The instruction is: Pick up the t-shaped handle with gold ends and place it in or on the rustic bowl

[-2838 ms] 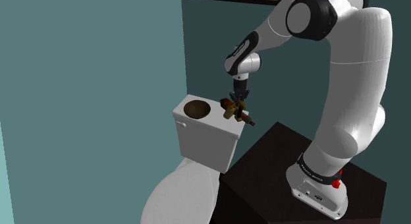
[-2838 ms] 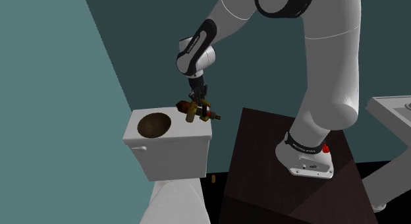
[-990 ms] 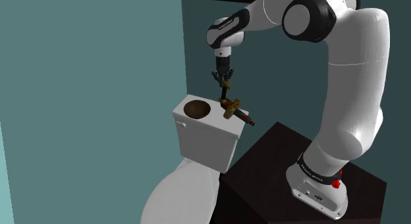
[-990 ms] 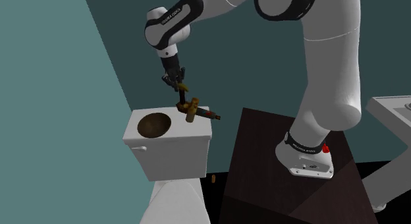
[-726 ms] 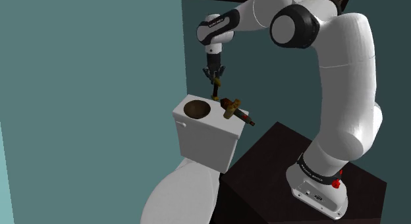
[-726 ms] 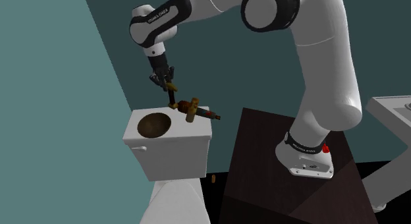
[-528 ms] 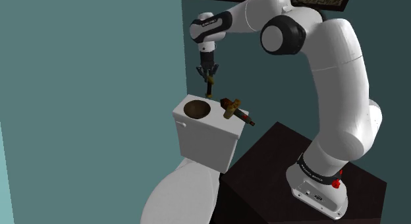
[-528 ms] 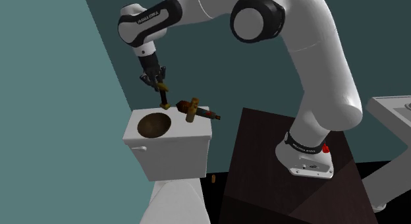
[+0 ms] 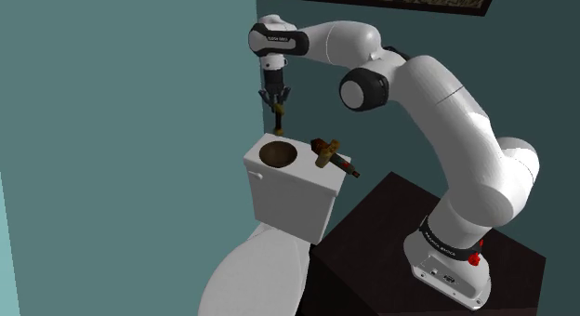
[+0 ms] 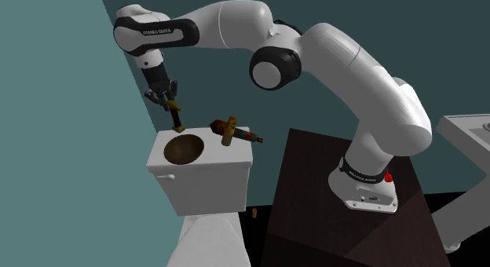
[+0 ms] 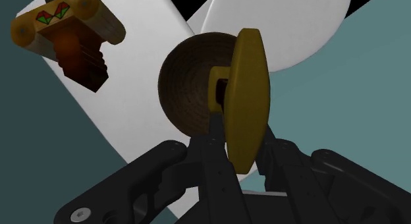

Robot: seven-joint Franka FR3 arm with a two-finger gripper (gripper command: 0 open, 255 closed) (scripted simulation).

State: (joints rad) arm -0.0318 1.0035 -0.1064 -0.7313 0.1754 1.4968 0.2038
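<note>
Shoulder view: camera beside and a little behind the stand (image 9: 372, 235), high, looking down and across to the toilet tank (image 9: 288, 198) below the jaws; mid range. Second exterior view: similar side, set lower and swung more toward the tank's front, stand at its right. Wrist view: on the hand, very close, sighting along the gripper (image 11: 240, 147) past the clasped handle (image 11: 245, 91) to the bowl (image 11: 188, 84) just beyond the jaws. All three share tank top and bowl

The white toilet tank lid (image 9: 303, 173) carries a brown bowl (image 9: 277, 154) and a brown-and-gold object (image 9: 329, 155).
</note>
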